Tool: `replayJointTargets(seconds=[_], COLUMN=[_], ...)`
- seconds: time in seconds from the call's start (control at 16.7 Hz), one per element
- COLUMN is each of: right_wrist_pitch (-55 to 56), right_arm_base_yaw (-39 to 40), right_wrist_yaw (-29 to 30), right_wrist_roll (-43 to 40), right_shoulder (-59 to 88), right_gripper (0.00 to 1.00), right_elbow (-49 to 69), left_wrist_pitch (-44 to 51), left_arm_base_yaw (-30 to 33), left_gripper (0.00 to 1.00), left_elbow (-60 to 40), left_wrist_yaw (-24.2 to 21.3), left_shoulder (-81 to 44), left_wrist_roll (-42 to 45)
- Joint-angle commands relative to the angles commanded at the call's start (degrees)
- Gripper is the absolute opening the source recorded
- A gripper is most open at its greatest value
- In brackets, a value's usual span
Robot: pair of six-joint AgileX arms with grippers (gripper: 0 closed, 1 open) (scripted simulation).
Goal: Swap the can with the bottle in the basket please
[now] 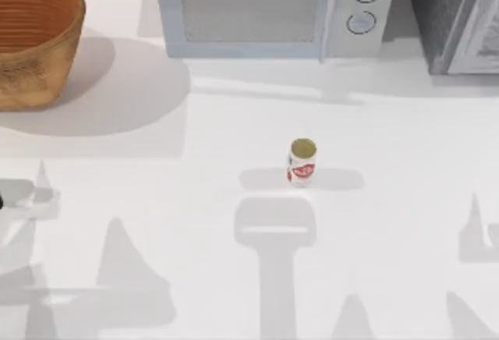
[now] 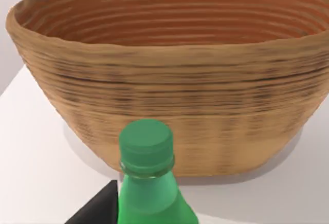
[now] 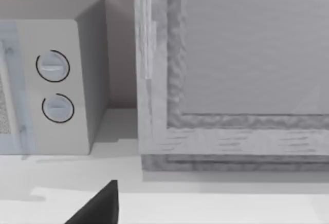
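Observation:
The can (image 1: 302,162), white with a red label and a gold-olive top, stands upright alone in the middle of the table. The orange-brown wicker basket (image 1: 35,40) sits at the far left corner. Seen from the left wrist, the basket (image 2: 169,95) is just ahead and its ribbed inside holds nothing that I can see. A green bottle (image 2: 149,183) with a green cap is held outside it in my left gripper (image 2: 154,216), beside the one dark finger (image 2: 100,208) that shows. My right gripper (image 3: 164,219) is open and holds nothing; its finger (image 3: 100,206) faces the back right.
A pale grey microwave (image 1: 273,8) with two round knobs stands at the back centre. A darker grey appliance (image 1: 456,16) fills the back right corner. White table (image 1: 195,223) stretches all around the can and carries arm shadows.

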State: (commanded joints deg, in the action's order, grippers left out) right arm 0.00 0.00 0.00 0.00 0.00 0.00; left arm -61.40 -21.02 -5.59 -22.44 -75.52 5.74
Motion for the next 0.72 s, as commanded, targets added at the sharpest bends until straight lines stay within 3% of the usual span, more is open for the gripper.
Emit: replayJointTargets(seconds=[0.36, 0.72], right_wrist_pitch=[0.00, 0.00], right_arm_base_yaw=[0.00, 0.00], right_wrist_yaw=[0.00, 0.00], right_wrist_roll=[0.00, 0.00], right_shoulder=[0.00, 0.00], right_gripper=[1.00, 1.00], right_elbow=[0.00, 0.00], left_wrist_pitch=[-19.86, -27.17], left_arm_base_yaw=[-6.84, -9.63], left_gripper=[1.00, 1.00], left_elbow=[-1.88, -2.45], left_wrist_yaw=[-7.16, -9.63], left_shoulder=[-25.38, -35.10], left_wrist_roll=[1.80, 2.36])
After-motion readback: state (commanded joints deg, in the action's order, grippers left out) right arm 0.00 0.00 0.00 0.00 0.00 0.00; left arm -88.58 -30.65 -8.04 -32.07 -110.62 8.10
